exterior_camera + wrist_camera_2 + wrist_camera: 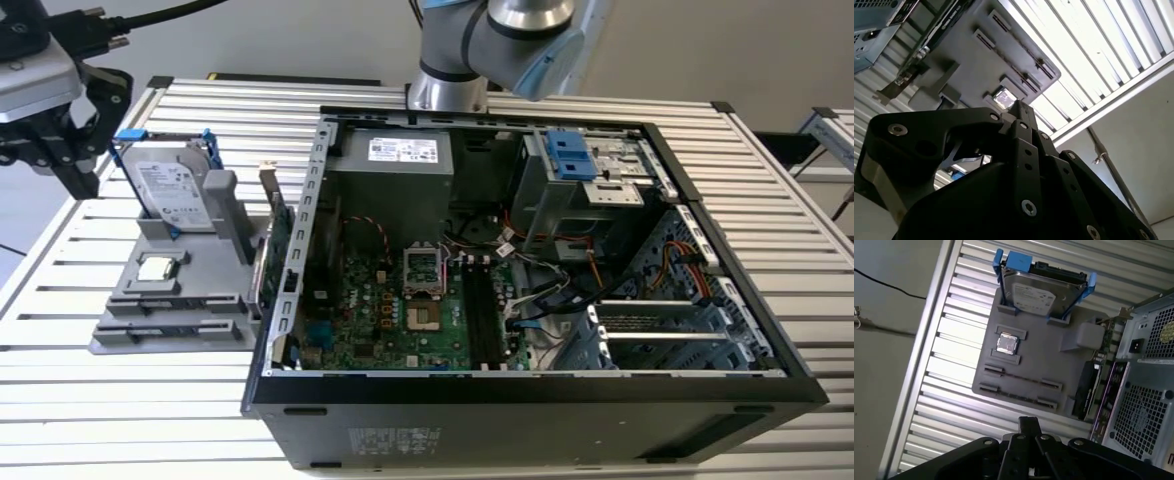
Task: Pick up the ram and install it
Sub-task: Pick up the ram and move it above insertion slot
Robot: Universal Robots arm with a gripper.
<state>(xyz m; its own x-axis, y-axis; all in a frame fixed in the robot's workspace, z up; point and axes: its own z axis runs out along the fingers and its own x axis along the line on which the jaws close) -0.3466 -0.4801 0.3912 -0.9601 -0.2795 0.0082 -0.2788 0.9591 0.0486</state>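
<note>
One claw (78, 178) hangs over the slatted counter (134, 400), its fingers pressed together with nothing between them, as both wrist views show (1029, 422) (1021, 106). Nearest the claw, just toward the exterior view's right, stands one silver hard drive (174, 190) in a blue-tabbed frame, upright on one grey holder (200, 300). Beyond it from the claw lies one small square chip (158, 268). Farther off, at the holder's end most distant from the claw, two rams appear as thin dark strips on edge, each between two end clips. One green card (276, 240) stands between the holder and one open computer case (534, 400), well apart from the claw.
</note>
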